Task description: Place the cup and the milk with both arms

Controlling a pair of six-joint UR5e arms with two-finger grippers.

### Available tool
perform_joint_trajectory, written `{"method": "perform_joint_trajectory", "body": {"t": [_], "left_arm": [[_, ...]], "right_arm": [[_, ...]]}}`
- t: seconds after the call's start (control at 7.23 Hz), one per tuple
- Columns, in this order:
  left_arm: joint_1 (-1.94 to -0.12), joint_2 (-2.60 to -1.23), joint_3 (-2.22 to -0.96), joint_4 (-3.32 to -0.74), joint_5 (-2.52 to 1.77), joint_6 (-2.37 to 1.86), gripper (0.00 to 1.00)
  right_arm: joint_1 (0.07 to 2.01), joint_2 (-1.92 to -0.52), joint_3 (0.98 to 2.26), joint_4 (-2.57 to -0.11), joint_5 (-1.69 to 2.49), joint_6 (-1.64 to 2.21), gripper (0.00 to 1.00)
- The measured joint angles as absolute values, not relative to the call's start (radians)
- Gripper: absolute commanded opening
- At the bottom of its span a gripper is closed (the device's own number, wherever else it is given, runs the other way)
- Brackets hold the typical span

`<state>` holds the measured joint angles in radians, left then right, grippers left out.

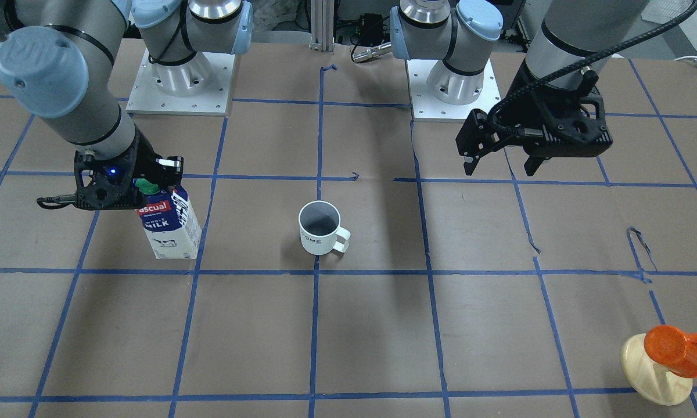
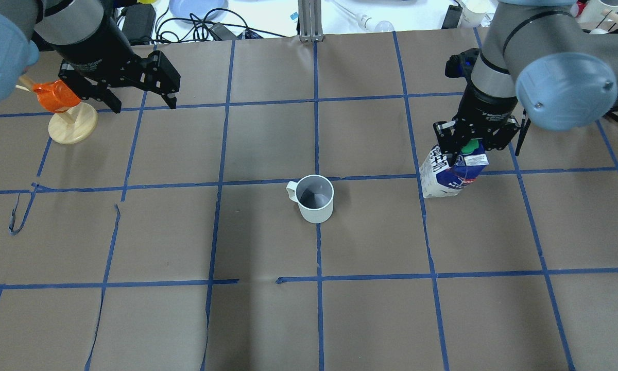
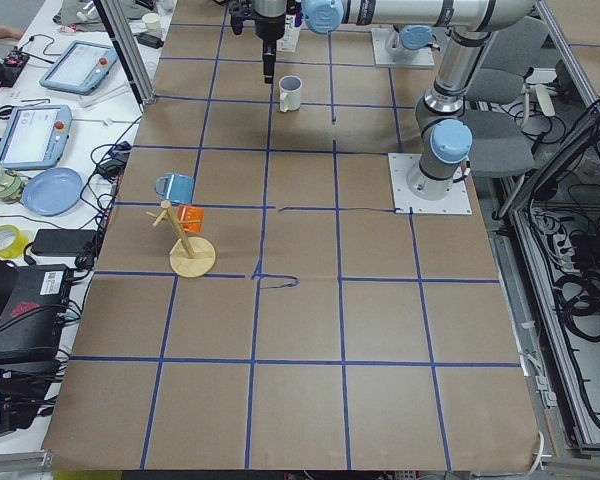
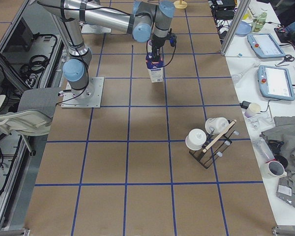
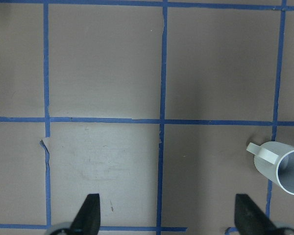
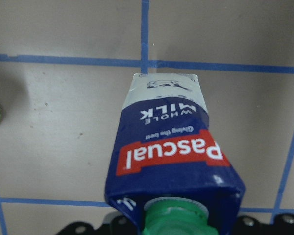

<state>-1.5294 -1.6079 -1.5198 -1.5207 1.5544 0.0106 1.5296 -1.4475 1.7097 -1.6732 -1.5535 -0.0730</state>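
The white cup (image 1: 320,229) stands upright at the table's middle, alone; it also shows in the overhead view (image 2: 316,198) and at the left wrist view's right edge (image 5: 284,169). The blue and white milk carton (image 1: 171,223) with a green cap is upright to the cup's side (image 2: 450,172). My right gripper (image 1: 151,187) is shut on the carton's top (image 6: 171,147). Its base is clear of the table. My left gripper (image 1: 499,165) is open and empty, hovering well away from the cup (image 2: 141,103). Its fingertips (image 5: 90,210) are spread wide.
An orange cup on a pale wooden stand (image 2: 64,111) is well away from my left gripper, near the table's far edge (image 1: 671,360). A rack with white cups (image 4: 209,140) stands beyond my right arm's end of the table. Blue tape lines grid the brown table.
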Motion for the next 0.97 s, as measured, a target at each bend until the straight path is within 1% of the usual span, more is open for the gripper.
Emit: {"method": "perform_joint_trajectory", "body": {"t": [0.41,0.55,0.97], "left_arm": [[-1.527,-1.608,-1.520,-1.520,1.554,0.012,0.97],[-1.527,-1.608,-1.520,-1.520,1.554,0.012,0.98],[-1.519,-1.605,-1.518,-1.519,1.556,0.021,0.98]], "right_arm": [[1.653,-1.374,1.664,-1.701,-1.507,0.125,0.29],[1.692,-1.357,1.659,-1.707,-1.505,0.174,0.29],[1.792,-1.334,1.657,-1.707,-1.506,0.260,0.30]]}}
